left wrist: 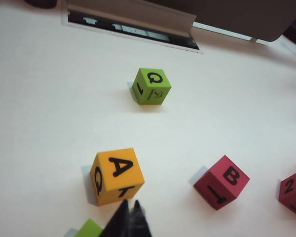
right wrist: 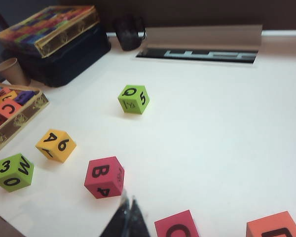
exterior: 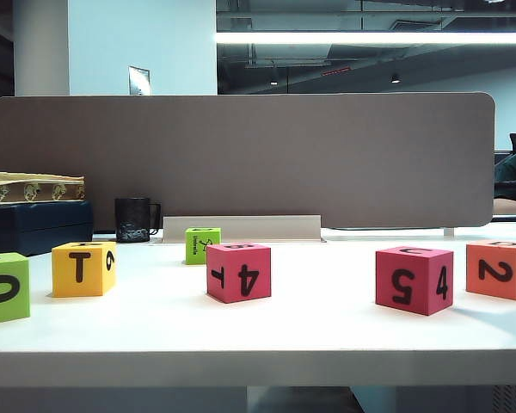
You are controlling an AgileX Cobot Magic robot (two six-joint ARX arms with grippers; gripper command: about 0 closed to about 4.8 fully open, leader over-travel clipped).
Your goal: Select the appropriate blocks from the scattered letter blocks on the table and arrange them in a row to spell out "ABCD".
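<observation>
Left pincer [left wrist: 129, 217] high over table

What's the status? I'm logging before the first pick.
Left gripper shut, high over table. Right gripper shut, high over table. Nothing held. Path unobstructed.

White table [exterior: 327, 335] — six foam cubes scattered: yellow [exterior: 83, 268]; two magenta [exterior: 238, 272]; orange [exterior: 500, 269]; two lime [exterior: 3, 287].

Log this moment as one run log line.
left gripper: shut, high over table | right gripper: shut, high over table | row: unbuilt
</observation>
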